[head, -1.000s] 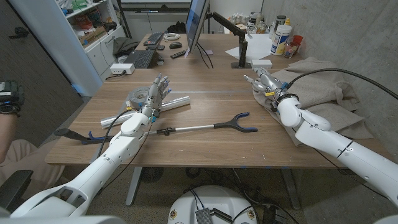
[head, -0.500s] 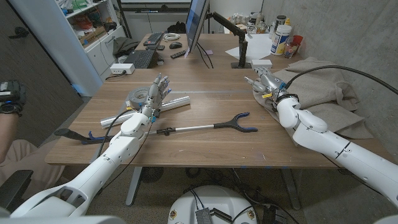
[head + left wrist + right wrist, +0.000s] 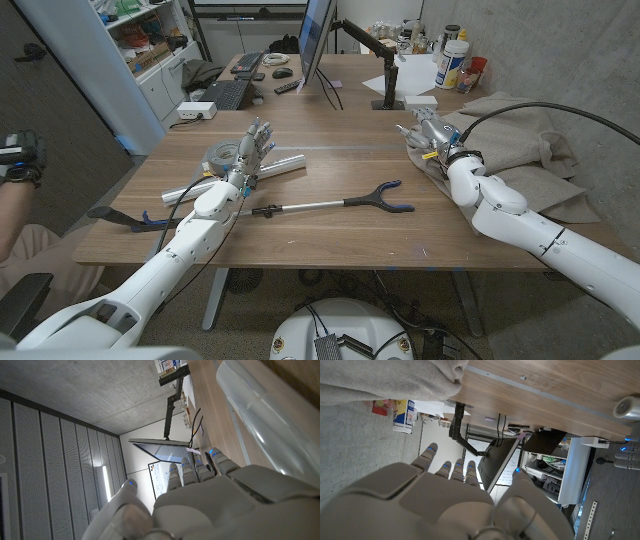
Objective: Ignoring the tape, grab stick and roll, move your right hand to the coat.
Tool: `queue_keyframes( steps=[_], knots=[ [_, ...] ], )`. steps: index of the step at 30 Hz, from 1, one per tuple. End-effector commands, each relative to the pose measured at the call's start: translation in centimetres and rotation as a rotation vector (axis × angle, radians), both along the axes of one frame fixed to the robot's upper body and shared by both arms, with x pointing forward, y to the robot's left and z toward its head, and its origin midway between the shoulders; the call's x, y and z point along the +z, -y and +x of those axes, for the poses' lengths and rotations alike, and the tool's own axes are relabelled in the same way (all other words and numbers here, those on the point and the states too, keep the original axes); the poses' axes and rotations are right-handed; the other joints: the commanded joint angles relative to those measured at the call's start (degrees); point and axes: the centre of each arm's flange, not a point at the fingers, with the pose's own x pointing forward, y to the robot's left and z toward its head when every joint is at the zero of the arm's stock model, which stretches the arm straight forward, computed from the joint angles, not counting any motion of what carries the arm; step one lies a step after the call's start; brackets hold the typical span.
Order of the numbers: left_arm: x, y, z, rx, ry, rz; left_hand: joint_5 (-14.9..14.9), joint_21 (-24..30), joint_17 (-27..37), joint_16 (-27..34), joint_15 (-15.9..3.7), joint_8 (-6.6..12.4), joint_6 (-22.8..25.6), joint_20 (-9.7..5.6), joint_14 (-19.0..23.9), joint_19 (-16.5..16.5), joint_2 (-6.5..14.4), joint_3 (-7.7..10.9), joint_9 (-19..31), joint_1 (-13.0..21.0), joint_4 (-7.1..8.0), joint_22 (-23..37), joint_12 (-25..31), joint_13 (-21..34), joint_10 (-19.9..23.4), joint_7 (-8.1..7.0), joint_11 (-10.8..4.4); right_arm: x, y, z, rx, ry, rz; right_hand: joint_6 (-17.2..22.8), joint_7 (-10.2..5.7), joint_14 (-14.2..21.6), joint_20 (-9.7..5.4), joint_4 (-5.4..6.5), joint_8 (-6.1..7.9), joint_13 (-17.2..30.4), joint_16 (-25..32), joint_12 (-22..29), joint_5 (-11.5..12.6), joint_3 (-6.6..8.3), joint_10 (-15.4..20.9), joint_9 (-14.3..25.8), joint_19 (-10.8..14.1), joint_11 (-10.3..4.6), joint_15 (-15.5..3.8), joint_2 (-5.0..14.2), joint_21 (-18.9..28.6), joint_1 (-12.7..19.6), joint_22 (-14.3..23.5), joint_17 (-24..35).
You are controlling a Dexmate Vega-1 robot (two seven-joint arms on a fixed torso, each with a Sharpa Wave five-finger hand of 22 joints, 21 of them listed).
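Beige coat (image 3: 520,140) — partly under right hand (image 3: 428,133)

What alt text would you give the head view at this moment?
The right robot hand is over the left edge of a beige coat on a wooden table. The left robot hand stands open by a roll of grey tape and a silver roll, with a grabber stick lying between the arms.
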Motion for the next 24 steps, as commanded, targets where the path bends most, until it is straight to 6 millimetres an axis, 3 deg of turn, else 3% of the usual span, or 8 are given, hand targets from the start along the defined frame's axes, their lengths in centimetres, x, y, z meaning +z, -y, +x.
queue_keyframes(
  steps=[1,24],
  knots=[
    [0.0,0.0,0.0,0.001,0.000,0.004,0.13,0.20,0.15,0.22,0.02,0.21,0.28,0.16,-0.33,-0.26,0.34,-0.03,0.32,0.32,-0.12,0.18,0.03,0.29,0.28,-0.22,0.11,-0.2,1.1,-0.1,-0.022,-0.005,-0.050,0.28,-0.46,-0.55,0.27,-0.29,0.23,0.25,0.37,0.36,-0.08,-0.14,-0.06,0.16,0.04,-0.45,-0.27,-0.30,0.30,0.31,0.14,0.20],
    [-0.1,0.2,0.0,0.009,-0.002,0.017,0.13,0.17,0.15,0.19,0.01,0.22,0.33,0.15,-0.47,-0.37,0.36,-0.11,0.32,0.36,-0.16,0.18,0.06,0.30,0.44,-0.17,0.19,-0.2,3.3,-1.4,-0.078,0.007,-0.201,0.67,-0.99,0.03,0.07,0.20,0.34,0.27,0.80,0.65,-0.10,-0.86,0.59,0.21,0.55,-1.23,-0.90,-0.75,0.48,-1.01,0.13,0.38]
  ],
)
